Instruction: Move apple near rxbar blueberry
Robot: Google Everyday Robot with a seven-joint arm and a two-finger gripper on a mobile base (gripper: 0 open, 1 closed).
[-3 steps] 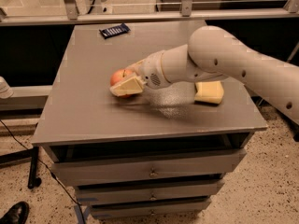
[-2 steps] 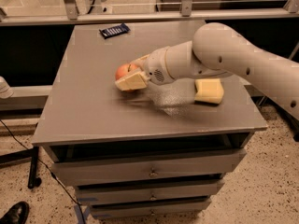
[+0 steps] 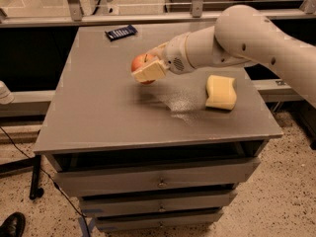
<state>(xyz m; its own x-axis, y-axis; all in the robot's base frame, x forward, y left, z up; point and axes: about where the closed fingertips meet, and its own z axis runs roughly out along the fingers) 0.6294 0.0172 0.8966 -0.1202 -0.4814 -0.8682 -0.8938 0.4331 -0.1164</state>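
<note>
- The pincer is pinching the apple. One pale finger lies across the fruit's near side, and the other is hidden behind it.
- Over the last second the pincer has carried the apple away from the near part of the surface and toward the far edge. It looks to be held clear of the top, with a blurred shadow just below it.
- The blue snack bar lies ahead of the pincer at the far edge, closer than a second ago but still apart from it.
- The yellow sponge sits behind the pincer, beside the arm, and has not moved.
- I judge the carry partly done. What remains is a short further reach toward the bar, then lowering the apple beside the bar, not on it, so that it does not roll.
</note>
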